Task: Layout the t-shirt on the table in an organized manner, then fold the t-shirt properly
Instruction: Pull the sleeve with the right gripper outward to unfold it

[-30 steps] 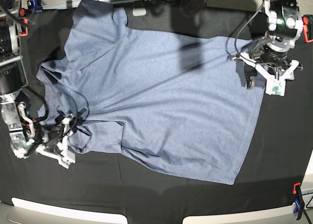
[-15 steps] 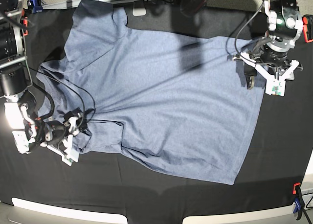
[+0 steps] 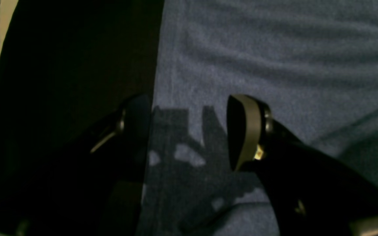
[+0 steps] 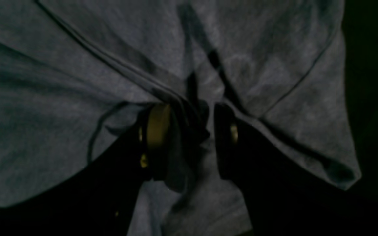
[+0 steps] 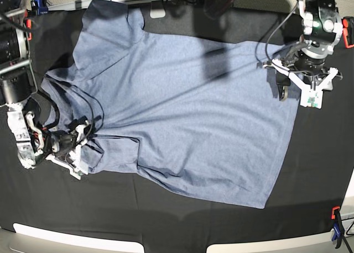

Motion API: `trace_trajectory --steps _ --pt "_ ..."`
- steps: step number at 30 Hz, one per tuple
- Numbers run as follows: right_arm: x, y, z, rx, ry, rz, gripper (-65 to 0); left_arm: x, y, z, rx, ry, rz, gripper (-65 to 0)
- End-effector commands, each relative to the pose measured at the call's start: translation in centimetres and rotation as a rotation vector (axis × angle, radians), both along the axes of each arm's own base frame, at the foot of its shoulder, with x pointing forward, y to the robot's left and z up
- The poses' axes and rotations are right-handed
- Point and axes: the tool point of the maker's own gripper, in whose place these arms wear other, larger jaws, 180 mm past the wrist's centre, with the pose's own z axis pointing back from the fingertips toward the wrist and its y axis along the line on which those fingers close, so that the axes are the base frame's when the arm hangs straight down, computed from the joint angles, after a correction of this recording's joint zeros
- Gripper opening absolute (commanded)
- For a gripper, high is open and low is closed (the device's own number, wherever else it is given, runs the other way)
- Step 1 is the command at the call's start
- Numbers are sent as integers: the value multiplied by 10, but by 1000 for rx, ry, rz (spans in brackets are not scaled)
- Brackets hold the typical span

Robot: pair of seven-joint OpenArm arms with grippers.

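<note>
Right hand [image 4: 185, 137] reaches for a bunched fold at the t-shirt's [image 5: 182, 115] sleeve, still laying it out on the worktop [image 5: 166, 220], left hand [image 3: 189, 131] gaping empty at the hem; next, tug it flat.

The t-shirt [image 5: 182, 109] has its collar edge at the tabletop's [image 5: 166, 220] left side covered by the right hand [image 5: 83, 145]; any lettering is hidden underneath.
</note>
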Motion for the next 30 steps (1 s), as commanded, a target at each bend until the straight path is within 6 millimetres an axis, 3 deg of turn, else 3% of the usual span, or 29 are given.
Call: trace_trajectory --steps 1,6,11,15,25,27,30 --pt "16 -2 19 5 -56 8 -450 5 1 12 6 -45 -2 -305" --pt "17 2 18 10 -57 13 -515 4 1 11 6 -44 -2 -305" --pt "19 1 22 9 -64 13 -639 5 1 12 6 -45 -2 -305" --pt "27 1 30 4 -81 13 -643 5 1 12 6 -47 -2 -305" --pt "66 8 73 42 -234 26 -650 5 1 13 5 -51 -3 -305" --pt "80 14 80 26 -334 62 -650 5 1 13 5 -51 -3 -305" --pt "123 16 106 -99 -595 19 -650 5 1 13 5 -51 -3 -305"
